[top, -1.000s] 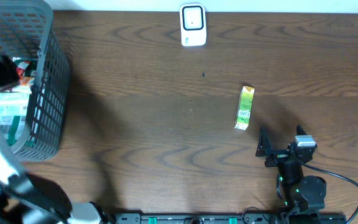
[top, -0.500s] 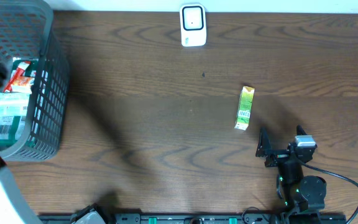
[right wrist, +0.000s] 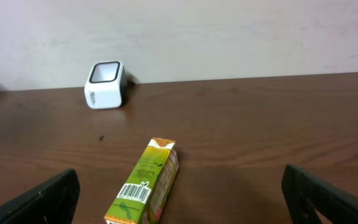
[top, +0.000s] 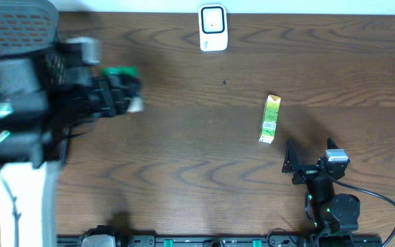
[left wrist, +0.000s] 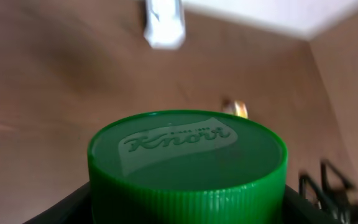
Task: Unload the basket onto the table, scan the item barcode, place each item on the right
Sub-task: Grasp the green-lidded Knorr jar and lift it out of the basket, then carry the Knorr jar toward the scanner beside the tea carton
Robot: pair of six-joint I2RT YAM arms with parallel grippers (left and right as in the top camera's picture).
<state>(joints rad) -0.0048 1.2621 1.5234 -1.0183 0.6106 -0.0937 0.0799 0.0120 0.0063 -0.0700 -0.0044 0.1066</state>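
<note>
Left gripper (top: pixel 129 90) pinches a green-capped Knorr jar (left wrist: pixel 188 162), held in the air over the table (top: pixel 184 171) just right of the basket (top: pixel 19 14) (overhead view is motion-blurred here). Scanner (top: pixel 212 27) stands at the far edge, well apart from the jar. Right gripper (top: pixel 310 145) sits spread wide and empty near the green carton (top: pixel 270 119) lying flat, barcode up.
</note>
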